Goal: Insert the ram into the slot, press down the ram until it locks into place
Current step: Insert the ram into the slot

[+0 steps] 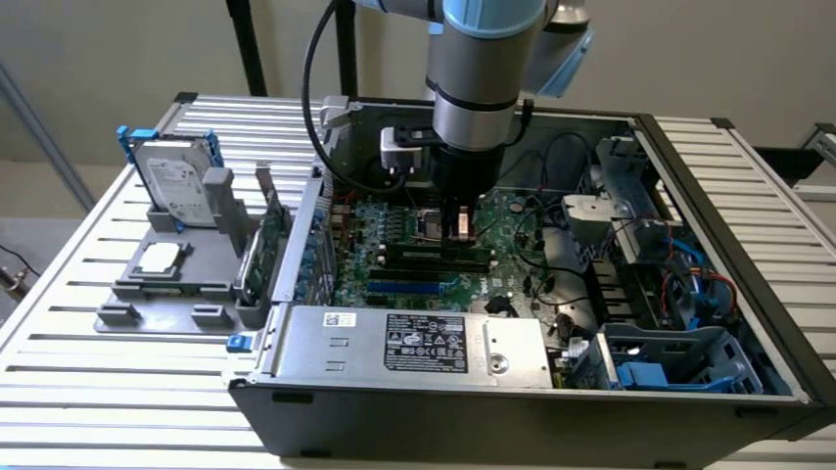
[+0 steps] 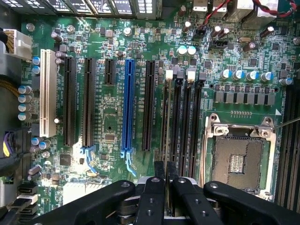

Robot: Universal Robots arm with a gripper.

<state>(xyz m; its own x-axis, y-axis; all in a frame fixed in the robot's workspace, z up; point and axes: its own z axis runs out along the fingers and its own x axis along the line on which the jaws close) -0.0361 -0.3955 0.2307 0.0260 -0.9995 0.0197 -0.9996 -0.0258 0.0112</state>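
My gripper (image 1: 457,227): I hang straight down inside the open computer case (image 1: 679,137), over the middle of the green board (image 2: 108,122).
My fingers (image 2: 156,187): they are squeezed close together, and I think a thin stick is pinched between them.
The ram (image 2: 168,126): this is the stick in my grip. I see it from its thin edge, as a pale line that runs away from my fingertips.
The slot (image 2: 164,93): a long black groove right under the ram. It is the first in a row of black grooves (image 2: 187,122) that look the same. The row sits between the blue slot (image 2: 127,108) and the square chip socket (image 2: 236,159).
The clip (image 2: 169,74): a small white one at the far end of the slot. I cannot tell if it has snapped shut.
Step in hand: I think I am putting the ram in. It lines up along the slot, but I cannot tell if its bottom edge is inside.
What the push needs: I think the stick must stand upright and go straight down, with both ends pressed the same.
What could go wrong: a tilt could jam one end.
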